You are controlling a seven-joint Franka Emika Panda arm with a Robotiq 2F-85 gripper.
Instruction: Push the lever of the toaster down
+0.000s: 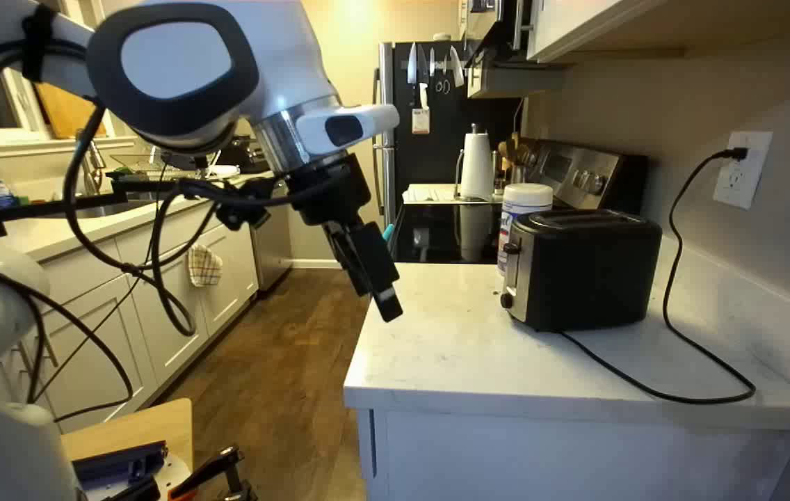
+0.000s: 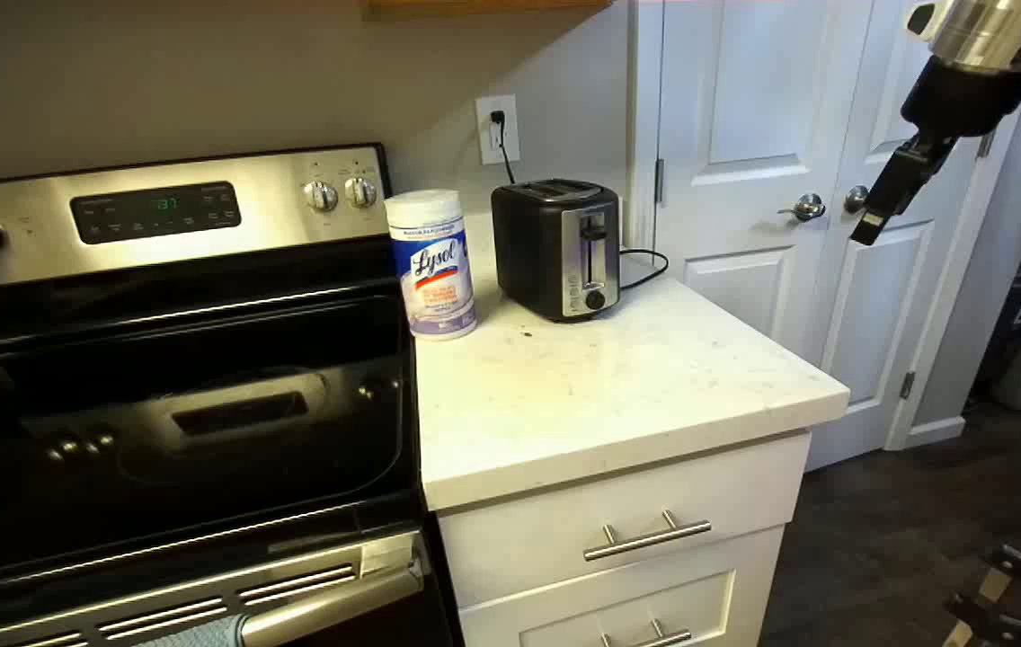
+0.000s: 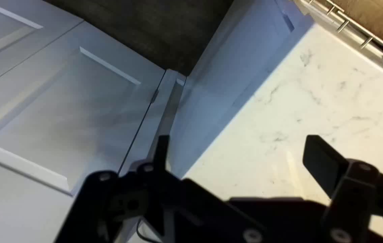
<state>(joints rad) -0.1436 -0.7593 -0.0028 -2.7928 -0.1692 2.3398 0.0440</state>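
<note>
Where tall white panelled doors (image 2: 731, 81) are closed, a stretch of kitchen is laid out

As those doors are also framed in the wrist view, they are seen at a slant. A tall refrigerator with a black side (image 1: 430, 160) is placed at the far end in an exterior view. A wide black-and-steel stove (image 2: 169, 377) is set beside a white drawer cabinet (image 2: 600, 593), which is topped by a marbled white countertop (image 2: 645, 382). A white robot arm with dark grey trim (image 1: 277, 62) is held high, its end angled down. On the countertop, in both exterior views, a black, boxy toaster (image 1: 590, 271) with a silver end panel (image 2: 575, 243) is stood upright. A black two-fingered gripper (image 3: 238, 145) is borne at the arm's end, tilted, and is held well apart from the toaster. In the wrist view its fingers (image 3: 323, 162) are seen spread wide, with the countertop's edge framed between them. A white cylindrical canister with a Lysol label (image 2: 434, 274) is stood just beside the toaster, between it and the stove. By a black power cord (image 1: 704, 401), looped across the countertop, the toaster is joined to a white outlet plate (image 1: 746, 181). Into the silver panel a vertical slot (image 2: 590, 261) is cut above a small round black dial (image 2: 595, 299); near the slot's top the small dark knob-shaped lever (image 2: 596, 230) is positioned.
</note>
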